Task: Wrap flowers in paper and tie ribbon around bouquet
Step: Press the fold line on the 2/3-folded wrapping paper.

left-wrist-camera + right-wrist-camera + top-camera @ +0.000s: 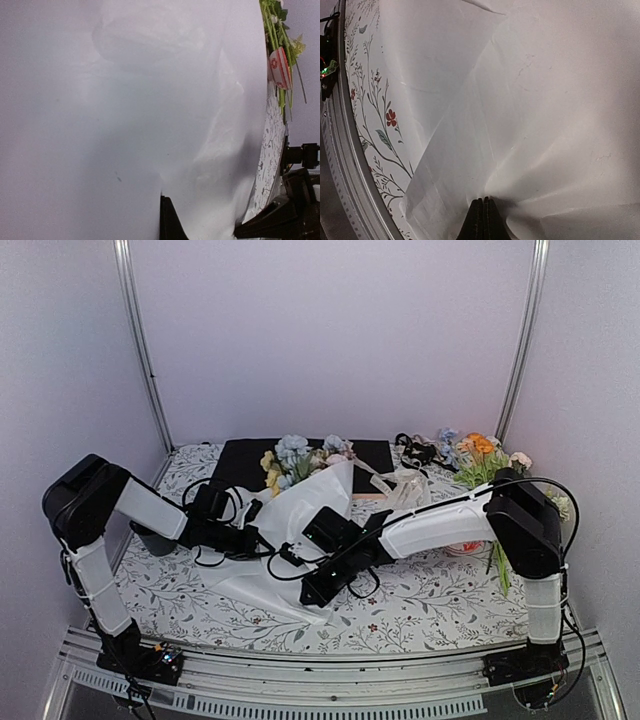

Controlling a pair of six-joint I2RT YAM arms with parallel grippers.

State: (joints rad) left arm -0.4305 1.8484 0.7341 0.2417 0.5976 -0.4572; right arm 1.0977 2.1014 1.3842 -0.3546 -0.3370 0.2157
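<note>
The white paper [290, 520] is folded over the flowers [298, 456], whose blue, pink and yellow blooms stick out at its far end; the stems are hidden inside. My left gripper [266, 541] is shut on the paper's left side. In the left wrist view the paper [125, 110] fills most of the frame and covers all but one dark finger [171, 222] of the left gripper [162, 210]. My right gripper [308, 592] pinches the paper [530, 110] near its front corner, and in the right wrist view its jaws [484, 202] are pressed together on a fold. The cream ribbon [392, 486] lies loose at the back right.
A black sheet [238, 462] lies under the blooms at the back. Orange-and-yellow sprigs [480, 452] and a black ribbon [415, 451] sit at the back right. A red-and-white disc [279, 67] is near the right arm. The table's front edge [340, 165] is close to the right gripper.
</note>
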